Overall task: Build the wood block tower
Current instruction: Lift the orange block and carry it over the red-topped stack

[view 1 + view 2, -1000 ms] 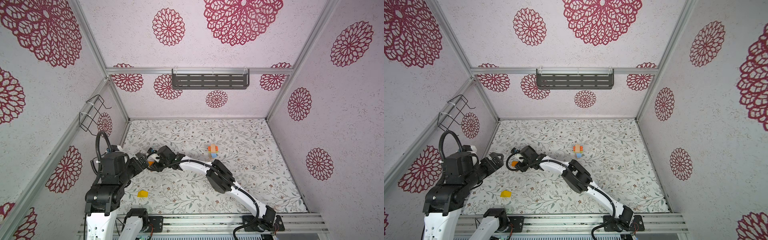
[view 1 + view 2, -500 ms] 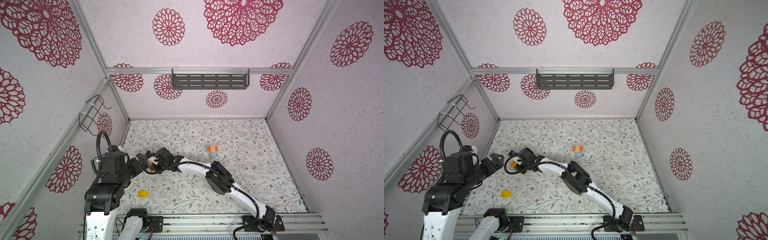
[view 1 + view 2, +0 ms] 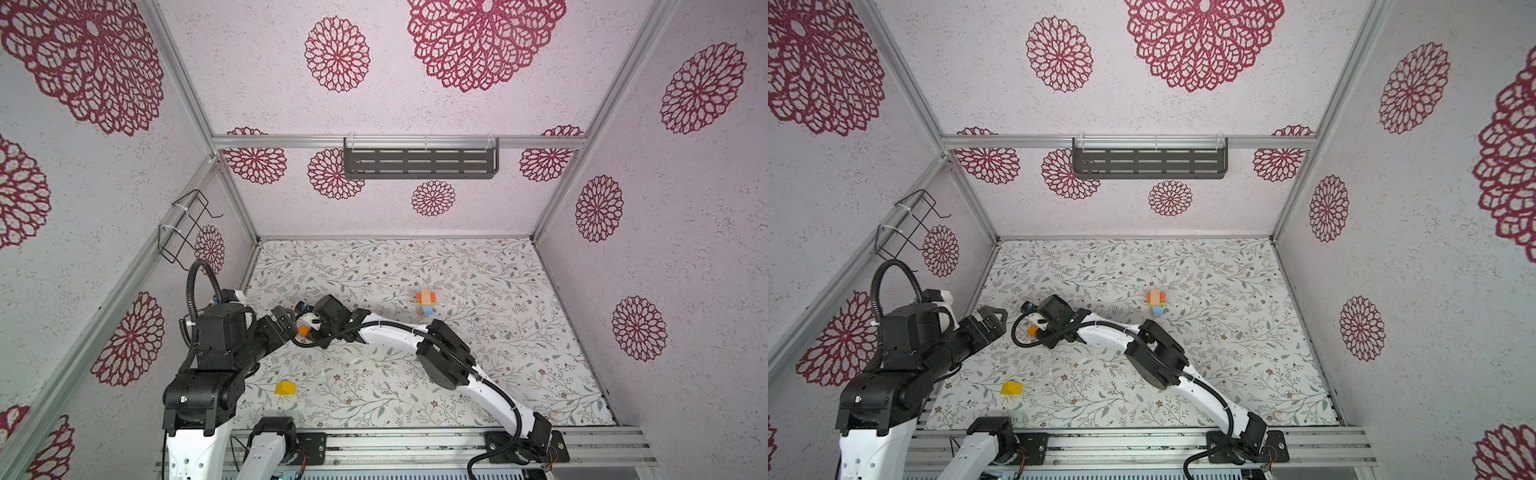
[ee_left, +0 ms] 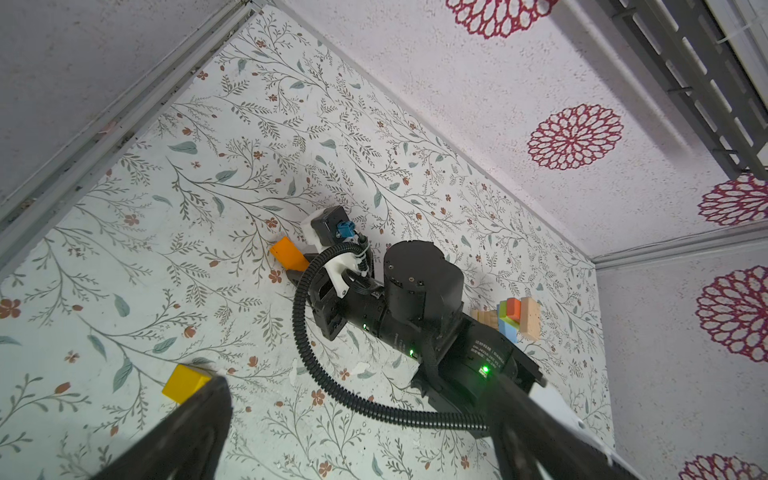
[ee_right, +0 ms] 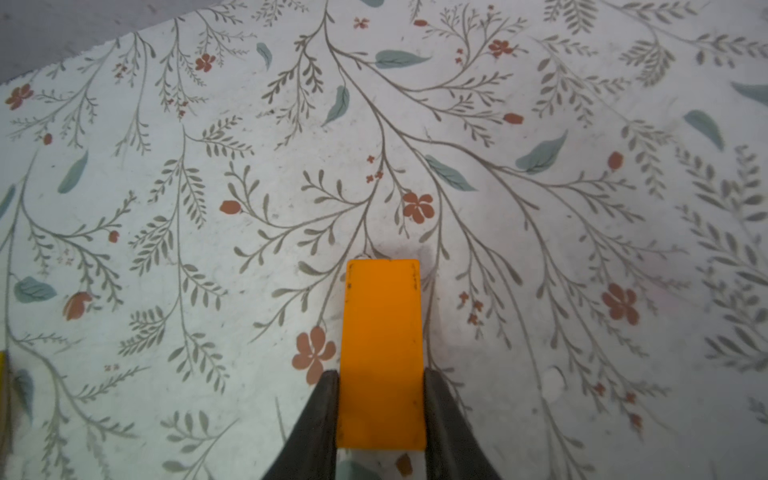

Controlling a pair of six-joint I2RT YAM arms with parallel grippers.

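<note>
Clamped with the right gripper on the orange bar: both dark fingers pressed flat against its long sides close to one end, with most of its length jutting out ahead of the tips over the floral mat. Unclear whether resting on the mat or held just above it; only a soft shadow visible past its far end. Facing those tips from well above with the left gripper, spread wide and holding nothing. Well behind the right gripper, back past its wrist and off to the far side of its forearm, standing upright on the mat: the tower, a small stack with plain wood, red-orange, green and blue pieces showing, apart from both arms. Near the right gripper, off to its side toward the arm bases, lying alone on the mat: the yellow block, touched by neither gripper. In the left wrist view, seen just beside one blurred fingertip of the left gripper, though well below it.
</note>
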